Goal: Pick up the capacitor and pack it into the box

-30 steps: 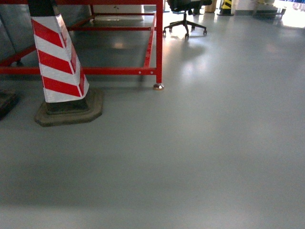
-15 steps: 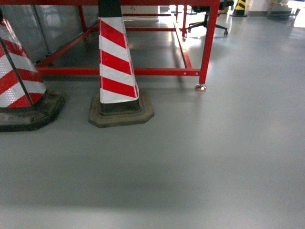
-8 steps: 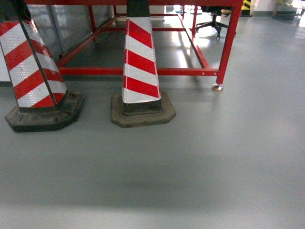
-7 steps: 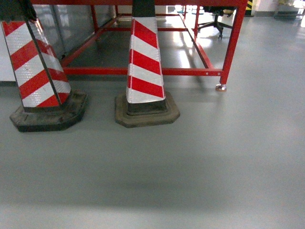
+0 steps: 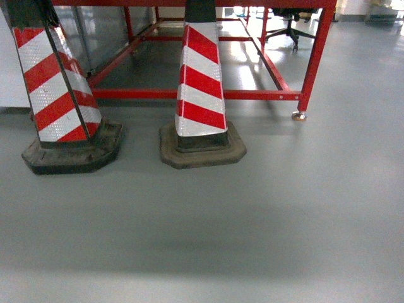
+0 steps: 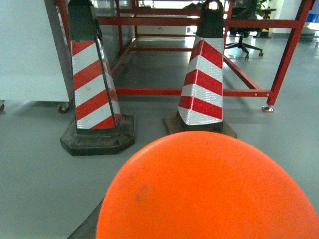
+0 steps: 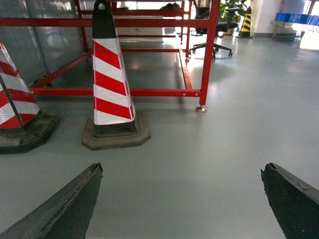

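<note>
Box unseen; right gripper [image 7: 182, 199] agape (over bare floor [image 7: 199, 149]).

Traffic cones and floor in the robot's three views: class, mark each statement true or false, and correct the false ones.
1. Two red-and-white striped cones stand on the grey floor. True: the left cone and the right cone.
2. The cones lie on their sides. False: both stand upright on dark bases.
3. A red metal frame stands behind the cones. True.
4. A pink box sits between the cones. False: only bare floor shows there.
5. The right gripper has its fingers shut. False: they are wide apart, nothing between them.
6. An office chair shows beyond the frame. True.
</note>
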`<state>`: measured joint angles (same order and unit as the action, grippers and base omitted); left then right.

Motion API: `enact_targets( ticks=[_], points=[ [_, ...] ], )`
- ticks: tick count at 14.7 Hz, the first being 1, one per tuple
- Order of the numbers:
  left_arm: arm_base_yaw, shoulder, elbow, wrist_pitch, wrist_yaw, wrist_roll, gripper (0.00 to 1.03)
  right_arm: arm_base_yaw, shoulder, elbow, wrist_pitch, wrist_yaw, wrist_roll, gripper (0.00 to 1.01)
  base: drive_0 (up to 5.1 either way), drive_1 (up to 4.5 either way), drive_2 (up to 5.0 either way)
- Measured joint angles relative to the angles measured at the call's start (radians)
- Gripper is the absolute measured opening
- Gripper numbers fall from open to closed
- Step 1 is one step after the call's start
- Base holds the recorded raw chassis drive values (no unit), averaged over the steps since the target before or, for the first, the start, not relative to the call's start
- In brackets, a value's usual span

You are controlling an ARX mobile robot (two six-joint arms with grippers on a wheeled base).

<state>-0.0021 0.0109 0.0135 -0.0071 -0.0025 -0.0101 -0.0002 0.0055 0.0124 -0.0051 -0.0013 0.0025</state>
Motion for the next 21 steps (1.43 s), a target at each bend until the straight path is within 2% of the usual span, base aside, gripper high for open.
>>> enact_targets(
  ticks=[21],
  points=[
    [0.000, 0.000, 0.000, 0.000, 0.002, 0.000, 0.43, 0.000, 0.000, 0.000, 0.000, 0.001, 0.000, 0.98, 0.0, 0.00, 0.0]
  ],
)
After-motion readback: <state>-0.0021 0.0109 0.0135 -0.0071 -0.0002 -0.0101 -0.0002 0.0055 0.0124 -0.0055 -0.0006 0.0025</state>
